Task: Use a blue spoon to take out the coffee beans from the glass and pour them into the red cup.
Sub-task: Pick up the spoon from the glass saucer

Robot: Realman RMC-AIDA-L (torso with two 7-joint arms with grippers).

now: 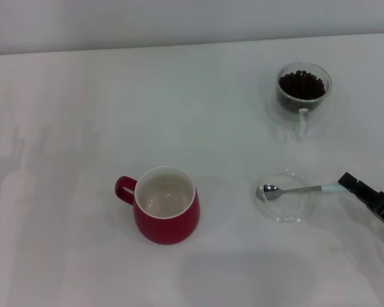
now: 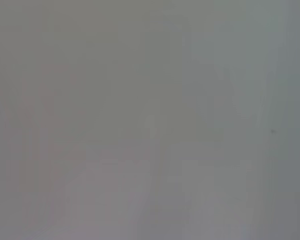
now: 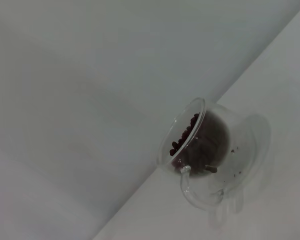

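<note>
The blue spoon [image 1: 294, 189] lies with its silver bowl on a flat clear saucer [image 1: 288, 214], its pale blue handle pointing right. My right gripper [image 1: 343, 182] comes in from the right edge and is closing on the end of the handle. The glass [image 1: 304, 86] stands at the back right, holding the coffee beans [image 1: 301, 84]; it also shows in the right wrist view [image 3: 210, 155], with the beans [image 3: 182, 140] inside. The red cup [image 1: 167, 220] stands front centre, its cream inside empty and its handle to the left. My left gripper is out of view.
The white table [image 1: 83, 128] ends at a pale wall along the back. The left wrist view shows only a blank grey surface.
</note>
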